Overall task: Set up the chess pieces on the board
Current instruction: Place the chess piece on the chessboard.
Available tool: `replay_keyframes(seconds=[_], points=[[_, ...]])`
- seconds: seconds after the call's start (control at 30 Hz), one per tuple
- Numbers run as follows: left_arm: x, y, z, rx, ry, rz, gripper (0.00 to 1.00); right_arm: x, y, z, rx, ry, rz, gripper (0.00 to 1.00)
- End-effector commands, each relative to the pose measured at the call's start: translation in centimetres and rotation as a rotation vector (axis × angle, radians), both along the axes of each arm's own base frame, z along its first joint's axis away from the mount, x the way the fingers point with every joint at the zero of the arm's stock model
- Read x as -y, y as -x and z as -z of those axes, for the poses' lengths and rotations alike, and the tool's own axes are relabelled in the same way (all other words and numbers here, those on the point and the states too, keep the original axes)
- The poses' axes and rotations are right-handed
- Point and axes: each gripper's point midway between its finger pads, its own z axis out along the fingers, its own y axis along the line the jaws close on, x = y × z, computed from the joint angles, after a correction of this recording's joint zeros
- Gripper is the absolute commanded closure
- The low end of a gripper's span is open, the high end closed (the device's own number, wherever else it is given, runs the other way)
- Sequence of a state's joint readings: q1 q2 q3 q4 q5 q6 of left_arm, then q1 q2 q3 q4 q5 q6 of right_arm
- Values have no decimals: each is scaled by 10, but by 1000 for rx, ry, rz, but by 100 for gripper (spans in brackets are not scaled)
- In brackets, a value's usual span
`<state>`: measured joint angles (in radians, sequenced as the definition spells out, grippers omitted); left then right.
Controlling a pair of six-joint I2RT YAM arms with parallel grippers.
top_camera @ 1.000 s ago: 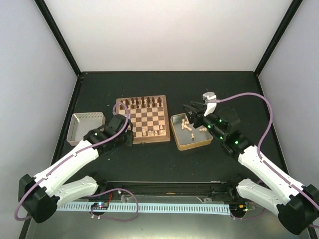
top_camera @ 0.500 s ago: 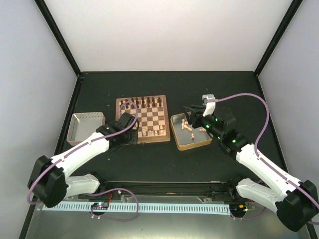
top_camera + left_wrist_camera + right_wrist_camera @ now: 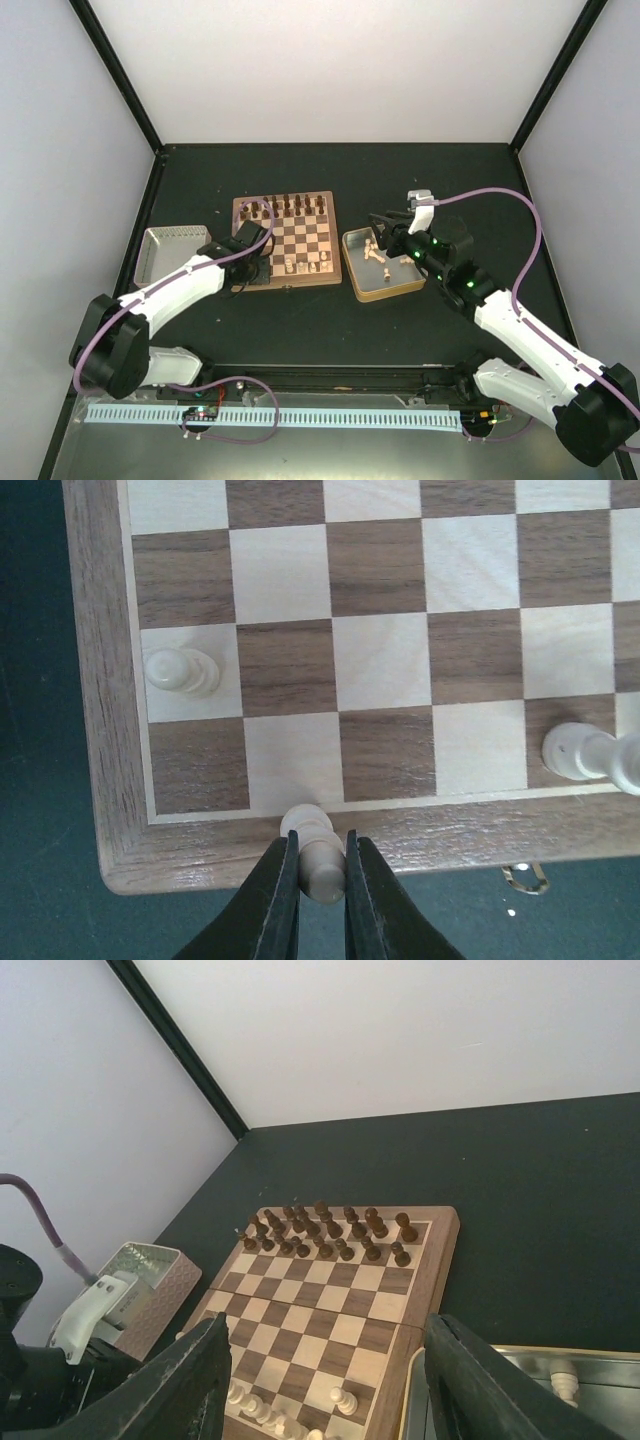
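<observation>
My left gripper (image 3: 318, 865) is shut on a pale tan chess piece (image 3: 310, 832), held over the near frame of the board (image 3: 100, 680) by its near left corner. Other pale chess pieces stand on the board (image 3: 182, 670) (image 3: 580, 752). From above, the left gripper (image 3: 262, 262) sits at the near left of the board (image 3: 332, 240). My right gripper (image 3: 378, 225) hangs open and empty over the far end of the gold-rimmed tin (image 3: 385, 293), which holds loose pale pieces (image 3: 375, 252). In the right wrist view its fingers (image 3: 190, 1380) frame the board (image 3: 340, 1300).
Dark brown chessmen (image 3: 325, 1230) fill the board's two far rows. A grey textured tray (image 3: 172, 250) lies left of the board, close to my left forearm. Black table all round, with walls at the back and sides.
The left arm's elbow swung inward and its gripper edged in over the board's near left corner, still holding the piece. The right gripper's jaws widened; it barely shifted.
</observation>
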<state>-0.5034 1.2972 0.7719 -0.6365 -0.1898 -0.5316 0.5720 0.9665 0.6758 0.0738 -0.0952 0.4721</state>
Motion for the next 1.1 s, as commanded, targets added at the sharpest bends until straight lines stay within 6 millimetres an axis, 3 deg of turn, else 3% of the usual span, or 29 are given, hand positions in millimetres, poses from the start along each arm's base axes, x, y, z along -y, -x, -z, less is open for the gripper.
replay_keyframes(seconds=[0.0, 0.2, 0.43, 0.7, 1.07], points=[[3, -19, -10, 49, 26, -15, 98, 0, 1, 0, 11, 4, -1, 45], [4, -22, -5, 36, 65, -25, 98, -5, 4, -1, 3, -16, -33, 45], [24, -23, 0, 16, 178, 33, 98, -7, 3, 1, -4, -15, -36, 45], [18, -21, 8, -23, 135, 13, 96, -7, 3, 3, -7, -10, -37, 44], [20, -22, 3, -24, 145, 22, 63, -9, 2, 5, -16, -10, -42, 44]])
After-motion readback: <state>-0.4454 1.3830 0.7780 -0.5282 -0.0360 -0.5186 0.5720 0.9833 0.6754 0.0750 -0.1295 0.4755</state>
